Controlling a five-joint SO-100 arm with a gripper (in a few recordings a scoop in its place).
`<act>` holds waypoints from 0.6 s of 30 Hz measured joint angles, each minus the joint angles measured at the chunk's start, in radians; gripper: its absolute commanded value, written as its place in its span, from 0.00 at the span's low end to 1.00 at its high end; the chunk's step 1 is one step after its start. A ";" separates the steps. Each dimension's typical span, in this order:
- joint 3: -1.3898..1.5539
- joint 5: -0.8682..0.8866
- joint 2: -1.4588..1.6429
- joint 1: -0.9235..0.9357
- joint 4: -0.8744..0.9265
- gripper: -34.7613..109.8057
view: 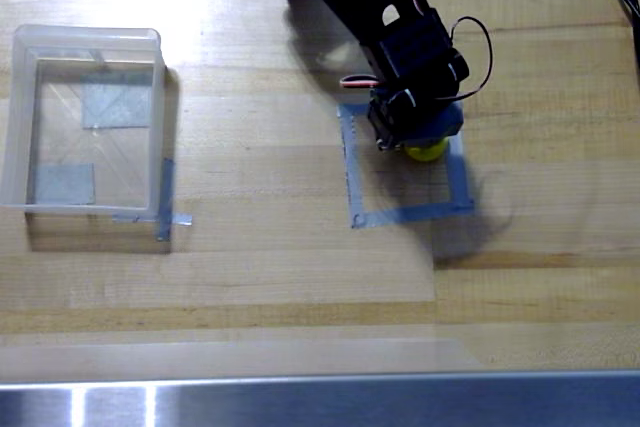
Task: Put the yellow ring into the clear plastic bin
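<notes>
Bin first, at the left of the overhead view: the clear plastic bin (85,122) sits on the wooden worktop (300,277) with nothing in it but grey tape patches showing through its bottom. Well apart to the right lies a square outline of grey tape (408,209). At its upper right corner the black arm's claw (415,137) is down over the yellow ring (428,151); whether it grips cannot be told. Carrying and dropping the ring appear still to do.
</notes>
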 measured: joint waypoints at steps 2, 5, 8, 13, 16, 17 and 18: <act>0.000 0.000 0.000 0.002 0.000 0.26; 0.003 0.000 0.000 0.002 0.000 0.26; 0.006 0.006 0.009 0.002 -0.002 0.26; 0.029 0.006 0.046 0.000 0.043 0.26; 0.055 -0.006 0.118 0.028 0.094 0.26; 0.058 -0.017 0.152 0.049 0.115 0.26; 0.058 -0.031 0.192 0.074 0.143 0.26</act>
